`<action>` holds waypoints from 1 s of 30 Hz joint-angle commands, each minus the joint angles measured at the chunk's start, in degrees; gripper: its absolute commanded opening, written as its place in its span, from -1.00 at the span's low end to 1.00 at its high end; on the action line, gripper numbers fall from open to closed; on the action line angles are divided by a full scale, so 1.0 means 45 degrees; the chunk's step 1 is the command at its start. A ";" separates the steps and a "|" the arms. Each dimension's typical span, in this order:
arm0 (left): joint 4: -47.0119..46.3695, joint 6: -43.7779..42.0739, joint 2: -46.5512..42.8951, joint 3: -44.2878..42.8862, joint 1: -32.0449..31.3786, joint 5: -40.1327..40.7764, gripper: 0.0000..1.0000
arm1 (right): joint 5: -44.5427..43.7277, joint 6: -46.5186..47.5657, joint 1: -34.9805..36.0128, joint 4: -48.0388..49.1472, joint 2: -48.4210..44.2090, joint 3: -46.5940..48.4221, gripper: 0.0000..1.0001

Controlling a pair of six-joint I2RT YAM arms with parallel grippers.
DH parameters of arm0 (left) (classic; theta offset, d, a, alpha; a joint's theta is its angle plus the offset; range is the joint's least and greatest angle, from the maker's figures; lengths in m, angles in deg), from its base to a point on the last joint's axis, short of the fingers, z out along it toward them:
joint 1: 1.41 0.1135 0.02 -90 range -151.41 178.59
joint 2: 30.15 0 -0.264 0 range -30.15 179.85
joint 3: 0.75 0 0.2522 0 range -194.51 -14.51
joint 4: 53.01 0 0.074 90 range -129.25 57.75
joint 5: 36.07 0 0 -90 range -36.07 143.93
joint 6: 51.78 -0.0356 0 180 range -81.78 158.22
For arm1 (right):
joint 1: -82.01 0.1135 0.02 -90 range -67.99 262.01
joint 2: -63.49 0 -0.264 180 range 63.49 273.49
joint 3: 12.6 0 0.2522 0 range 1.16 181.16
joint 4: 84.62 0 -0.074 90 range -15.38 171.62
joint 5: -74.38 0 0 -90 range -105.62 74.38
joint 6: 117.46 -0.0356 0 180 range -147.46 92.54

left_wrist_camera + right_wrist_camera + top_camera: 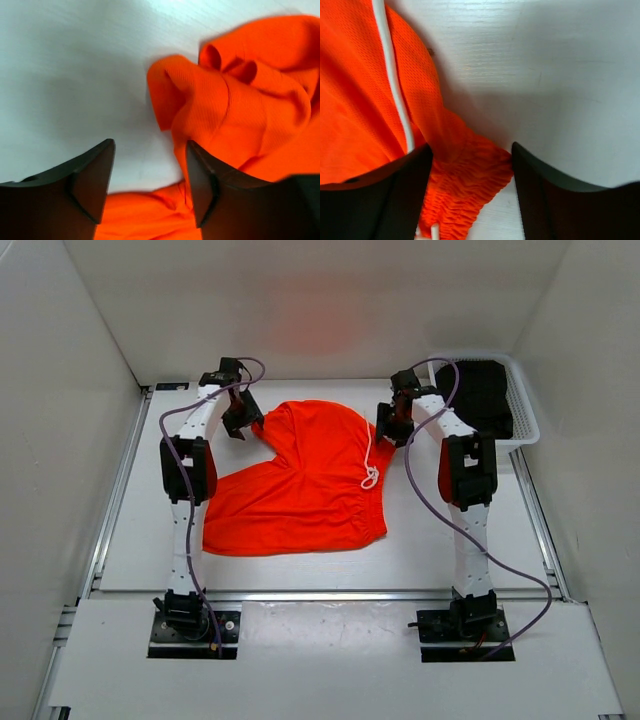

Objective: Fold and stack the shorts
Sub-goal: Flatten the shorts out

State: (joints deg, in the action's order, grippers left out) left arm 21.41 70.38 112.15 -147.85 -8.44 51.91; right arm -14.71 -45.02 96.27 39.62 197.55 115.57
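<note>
— Are the fingers shut?
— No. The left gripper (pixel 150 149) and the right gripper (pixel 471 151) are both opened wide. Nothing is gripped.
— Where are the shorts (pixel 300 480)?
— They are laid on the table (pixel 450 550), between the two grippers.

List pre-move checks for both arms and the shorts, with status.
1. Left gripper open, nothing in its jaws: ok.
2. Right gripper open: ok; gathered waistband lies between its jaws, unclamped.
3. Shorts lying flat: not ok, bunched folds beside the left gripper.
4. Drawstring free of the right gripper: cannot tell, cord passes behind one finger.
5. Shorts fully on the table: ok.
</note>
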 commanded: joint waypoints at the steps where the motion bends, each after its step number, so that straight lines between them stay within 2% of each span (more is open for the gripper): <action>1: -0.0551 0.0333 0.0154 -0.0973 0.0019 -0.0038 0.35 | 0.0736 0.0524 -0.0044 0.0015 0.0014 0.0747 0.23; 2: -0.0551 0.0449 0.0445 -0.1129 0.0019 -0.0155 0.28 | 0.0871 0.0640 -0.0044 0.0016 0.0130 0.0612 -0.02; 4: -0.0668 0.0450 0.0701 -0.1559 0.0019 -0.0389 0.11 | 0.0873 0.0778 -0.0044 0.0017 0.0131 0.0611 -0.37; 5: -0.0668 0.0450 0.0818 -0.1696 0.0019 -0.0391 -0.33 | 0.0679 0.0778 -0.0044 0.0133 0.0131 0.0475 -0.84; 6: -0.0668 0.0586 0.0935 -0.1813 0.0019 -0.0391 -0.55 | 0.0542 0.0662 -0.0044 0.0134 -0.0043 0.0300 -1.00; 7: -0.0668 0.0761 0.0936 -0.1931 0.0019 -0.0391 -0.80 | 0.0386 0.0661 -0.0044 0.0462 -0.0393 0.0105 -1.00; 8: -0.0804 0.0763 0.0936 -0.1932 0.0019 -0.0391 -0.80 | 0.0114 0.0544 -0.0044 0.0582 -0.0590 -0.0303 -1.00; 13: -0.1214 0.1017 -0.1111 -0.1445 0.0019 0.1209 -0.80 | -0.0338 0.0543 -0.0044 0.0954 -0.1918 -0.1030 -1.00; 17: -0.1215 0.0900 -0.2790 -0.0997 0.0019 0.1465 -0.80 | -0.0592 0.0426 -0.0044 0.0954 -0.2622 -0.1458 -1.00; 18: -0.1215 0.0900 -0.3741 -0.0627 0.0019 0.1330 -0.80 | -0.0728 0.0426 -0.0044 0.0954 -0.2855 -0.1460 -1.00; 22: -0.1215 0.0743 -0.6280 0.2280 -0.0603 0.1211 -0.80 | -0.1061 0.0542 -0.0044 0.1071 -0.3403 -0.1928 -1.00; 24: -0.1544 0.1113 -0.7106 0.4622 -0.1189 0.0958 -0.80 | -0.1237 0.0543 -0.0044 0.1071 -0.3404 -0.2220 -1.00; 25: -0.1683 0.1114 -0.7497 0.5365 -0.1560 0.0725 -0.68 | -0.1372 0.0543 -0.0044 0.1071 -0.3404 -0.2221 -1.00; 27: -0.1413 0.0978 -0.7269 0.6387 -0.2091 0.0723 -0.23 | -0.1373 0.0680 -0.0044 0.1071 -0.3287 -0.2221 -1.00; 28: -0.0985 0.0978 -0.6648 0.6389 -0.2091 0.1167 0.11 | -0.1373 0.0680 -0.0044 0.1071 -0.3094 -0.2105 -1.00; 29: -0.0536 0.0978 -0.6274 0.5654 -0.1704 0.1327 0.28 | -0.1373 0.0680 -0.0044 0.0917 -0.2976 -0.2104 -1.00; 30: -0.0126 0.0978 -0.5942 0.5202 -0.1410 0.1328 0.32 | -0.1373 0.0796 -0.0044 0.0915 -0.2820 -0.2104 -1.00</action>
State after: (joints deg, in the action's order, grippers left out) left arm 16.19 74.60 78.08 -123.61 -17.77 56.15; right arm -19.46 -42.99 96.27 43.21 184.39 106.26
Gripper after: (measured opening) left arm 0.634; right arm 0.105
